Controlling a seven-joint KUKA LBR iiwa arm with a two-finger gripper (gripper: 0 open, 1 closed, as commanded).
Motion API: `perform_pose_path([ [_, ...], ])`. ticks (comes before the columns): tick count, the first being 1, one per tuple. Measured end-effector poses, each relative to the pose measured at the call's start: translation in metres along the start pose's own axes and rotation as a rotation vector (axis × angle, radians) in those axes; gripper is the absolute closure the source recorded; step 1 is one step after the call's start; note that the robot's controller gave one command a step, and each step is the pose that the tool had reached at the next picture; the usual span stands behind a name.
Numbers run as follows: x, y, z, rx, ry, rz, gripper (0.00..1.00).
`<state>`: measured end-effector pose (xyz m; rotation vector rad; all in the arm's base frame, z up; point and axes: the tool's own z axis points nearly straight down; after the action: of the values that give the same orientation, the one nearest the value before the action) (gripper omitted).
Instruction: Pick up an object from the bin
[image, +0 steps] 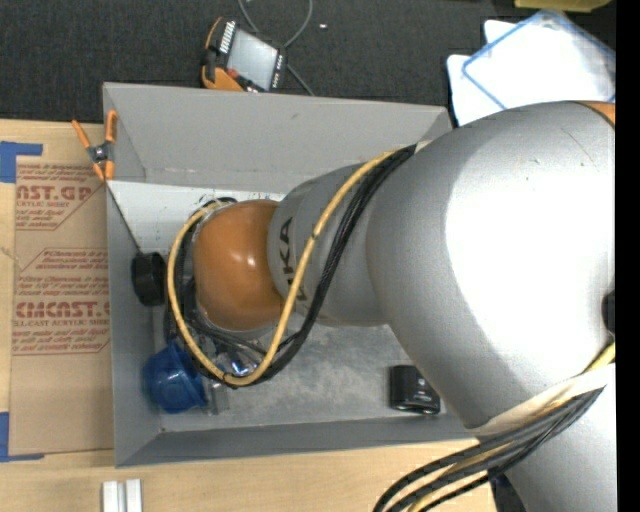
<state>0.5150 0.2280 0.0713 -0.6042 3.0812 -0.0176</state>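
A blue cup-like plastic thing (170, 381) lies in the bin's near left corner. My gripper (222, 354) is low in the left part of the bin, mostly hidden under the wrist's orange dome; its dark body shows just right of and above the blue thing. A black round knob-like thing (148, 278) sits against the left wall, left of the dome. A small black box-shaped thing (413, 390) lies near the front wall, to the right.
The grey arm reaches in from the right and covers the bin's right and middle. Yellow and black cables loop round the dome. Bare grey floor shows between the blue thing and the black box.
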Motion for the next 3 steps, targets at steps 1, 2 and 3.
perform_pose_path([
  [1, 0.003, 0.001, -0.01, -0.006, -0.003, -0.033, 1.0],
  [2, 0.001, -0.002, -0.001, -0.001, -0.008, -0.233, 1.0],
  [3, 0.0, -0.002, 0.0, -0.002, -0.007, -0.22, 1.0],
])
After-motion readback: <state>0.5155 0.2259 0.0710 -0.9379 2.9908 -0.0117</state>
